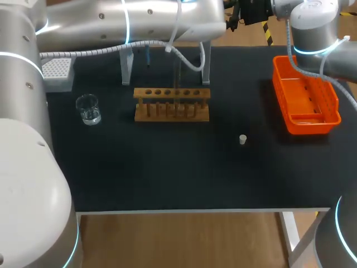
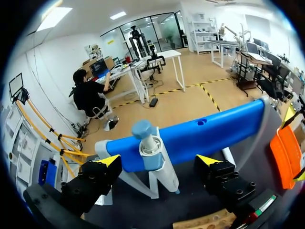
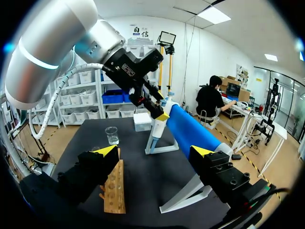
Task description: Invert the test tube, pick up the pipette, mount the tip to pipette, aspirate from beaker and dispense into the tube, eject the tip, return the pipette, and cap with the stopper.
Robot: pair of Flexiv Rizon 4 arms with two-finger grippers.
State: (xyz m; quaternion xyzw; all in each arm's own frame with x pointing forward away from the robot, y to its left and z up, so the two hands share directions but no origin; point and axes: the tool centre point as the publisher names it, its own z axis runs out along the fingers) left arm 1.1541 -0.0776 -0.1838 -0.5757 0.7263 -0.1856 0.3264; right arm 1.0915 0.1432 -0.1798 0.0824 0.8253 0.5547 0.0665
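Black matting covers the table. My left gripper is spread wide astride the pipette, which hangs on the blue stand at the back; neither finger touches it. My right gripper also gapes, behind and to the right of the wooden rack. To the left sit the beaker and tip box, the stopper alone mid-table, the orange tray right. My left arm hides most of the stand from above.

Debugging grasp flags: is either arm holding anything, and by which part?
Nothing held. Left gripper open, fingers either side of the pipette hanging on its blue stand, not touching; right gripper open, empty.
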